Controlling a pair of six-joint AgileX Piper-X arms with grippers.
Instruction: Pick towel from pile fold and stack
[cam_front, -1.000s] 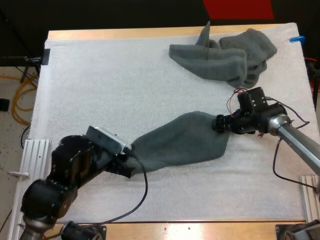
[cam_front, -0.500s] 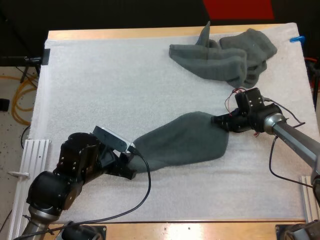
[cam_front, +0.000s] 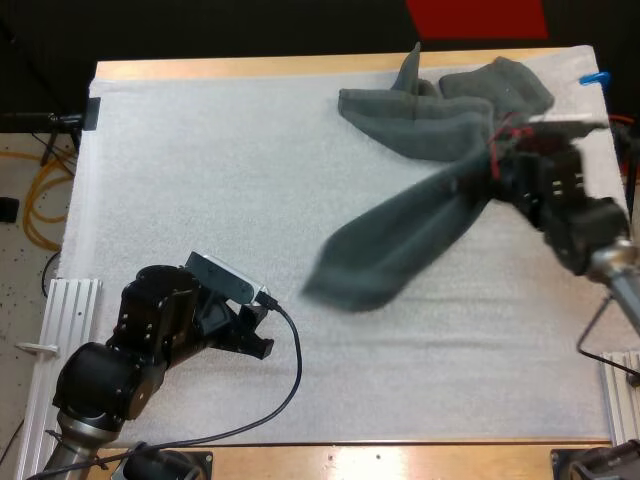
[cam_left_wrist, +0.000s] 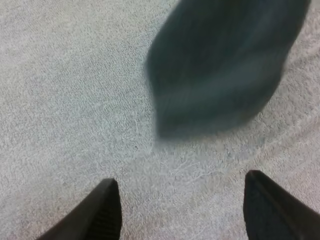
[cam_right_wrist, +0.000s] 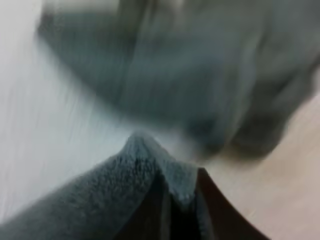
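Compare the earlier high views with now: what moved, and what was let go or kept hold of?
The left gripper let go of the towel; its fingers stand open over the mat. The right gripper, still shut on the towel's other end, swung toward the far right, pulling the towel toward the crumpled pile. The pile stayed put.

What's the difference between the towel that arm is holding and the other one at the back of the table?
The held towel is pinched at one end by the right gripper and drawn out long; the back towel lies loose, no gripper on it. The held towel is one slanting strip; the back towel is a crumpled heap. Both are dark grey-green.
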